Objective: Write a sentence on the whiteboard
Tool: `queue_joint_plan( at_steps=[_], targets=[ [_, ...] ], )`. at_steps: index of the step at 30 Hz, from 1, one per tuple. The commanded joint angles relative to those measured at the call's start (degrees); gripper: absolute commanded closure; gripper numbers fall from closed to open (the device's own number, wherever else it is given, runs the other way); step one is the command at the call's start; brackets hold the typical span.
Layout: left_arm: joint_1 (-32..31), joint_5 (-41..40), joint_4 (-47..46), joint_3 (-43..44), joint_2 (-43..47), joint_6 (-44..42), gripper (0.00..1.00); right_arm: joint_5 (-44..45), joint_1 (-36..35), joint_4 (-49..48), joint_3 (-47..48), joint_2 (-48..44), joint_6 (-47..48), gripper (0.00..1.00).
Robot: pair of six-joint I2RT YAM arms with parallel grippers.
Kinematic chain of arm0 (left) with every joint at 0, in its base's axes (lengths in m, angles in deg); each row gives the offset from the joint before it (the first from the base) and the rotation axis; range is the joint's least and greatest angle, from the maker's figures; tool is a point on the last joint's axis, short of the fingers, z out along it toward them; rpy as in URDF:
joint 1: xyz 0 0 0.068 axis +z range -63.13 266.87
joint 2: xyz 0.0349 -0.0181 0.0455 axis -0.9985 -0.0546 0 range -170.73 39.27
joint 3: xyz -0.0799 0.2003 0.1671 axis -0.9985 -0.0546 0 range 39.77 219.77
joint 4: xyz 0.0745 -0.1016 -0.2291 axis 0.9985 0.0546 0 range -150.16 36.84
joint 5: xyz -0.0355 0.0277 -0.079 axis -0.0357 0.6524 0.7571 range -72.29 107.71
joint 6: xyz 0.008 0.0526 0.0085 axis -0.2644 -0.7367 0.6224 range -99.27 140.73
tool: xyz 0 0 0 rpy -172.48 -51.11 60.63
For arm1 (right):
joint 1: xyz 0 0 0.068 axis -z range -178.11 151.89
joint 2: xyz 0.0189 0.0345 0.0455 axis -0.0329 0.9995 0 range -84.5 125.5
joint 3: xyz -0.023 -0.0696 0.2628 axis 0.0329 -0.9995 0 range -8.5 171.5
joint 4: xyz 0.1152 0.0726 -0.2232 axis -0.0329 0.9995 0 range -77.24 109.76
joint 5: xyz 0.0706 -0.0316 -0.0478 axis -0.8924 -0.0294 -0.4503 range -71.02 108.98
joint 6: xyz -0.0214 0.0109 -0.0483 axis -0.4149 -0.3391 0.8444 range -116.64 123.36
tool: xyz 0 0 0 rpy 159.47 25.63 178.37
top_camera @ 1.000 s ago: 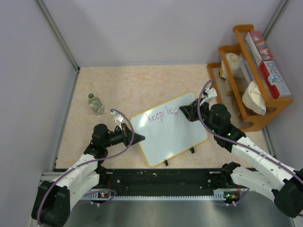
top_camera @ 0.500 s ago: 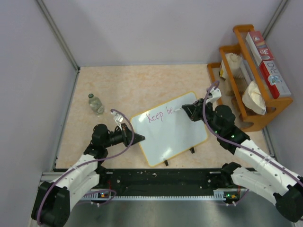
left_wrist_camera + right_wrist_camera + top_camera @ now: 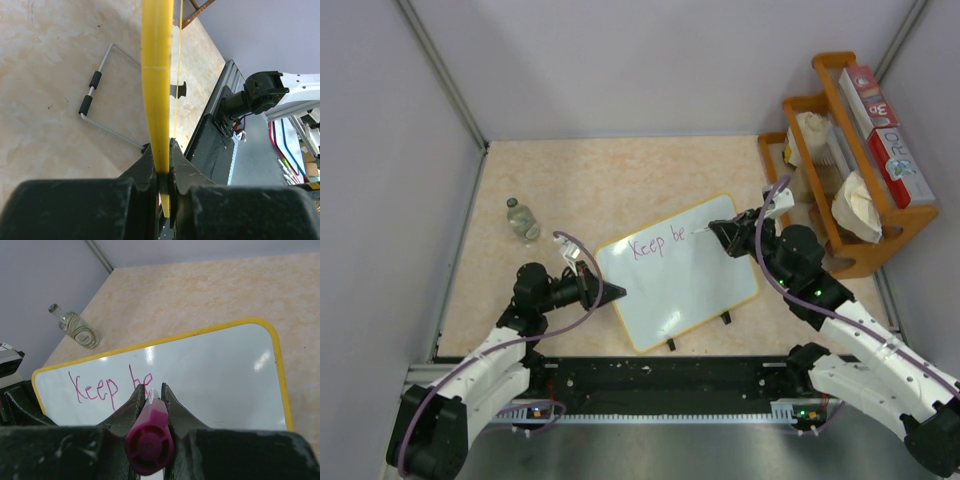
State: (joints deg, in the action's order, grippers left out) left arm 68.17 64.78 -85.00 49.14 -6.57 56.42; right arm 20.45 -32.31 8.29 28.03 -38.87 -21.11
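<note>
The whiteboard [image 3: 690,280] lies tilted on the table, white with a yellow rim. The sentence [image 3: 658,243] reads "Keep be" in purple-pink near its top edge; it also shows in the right wrist view [image 3: 110,385]. My left gripper [image 3: 610,291] is shut on the whiteboard's left edge; the yellow rim [image 3: 157,75] runs between its jaws in the left wrist view. My right gripper [image 3: 718,232] is shut on a purple marker [image 3: 150,432], whose tip is just off the board near the "e" of "be".
A small clear bottle [image 3: 523,219] lies at the left of the table. A wooden rack [image 3: 850,160] with boxes and bags stands at the right. The board's wire stand [image 3: 105,95] shows under it in the left wrist view. Walls enclose the table.
My right gripper has shifted a little to the right with the marker along the top line. The left gripper and board have stayed in place.
</note>
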Motion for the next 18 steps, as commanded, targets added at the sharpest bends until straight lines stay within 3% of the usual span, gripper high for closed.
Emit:
queue_joint_plan(
  at_steps=[1, 18],
  targets=[
    [-0.55, 0.48, 4.80, -2.33, 0.05, -8.00, 1.00, 0.20, 0.53, -0.98, 2.31, -0.89, 0.91, 1.00],
    [-0.55, 0.57, 4.80, -2.42, 0.14, -8.00, 1.00, -0.07, 0.71, -1.77, 1.79, -1.59, 2.32, 1.00]
  ],
)
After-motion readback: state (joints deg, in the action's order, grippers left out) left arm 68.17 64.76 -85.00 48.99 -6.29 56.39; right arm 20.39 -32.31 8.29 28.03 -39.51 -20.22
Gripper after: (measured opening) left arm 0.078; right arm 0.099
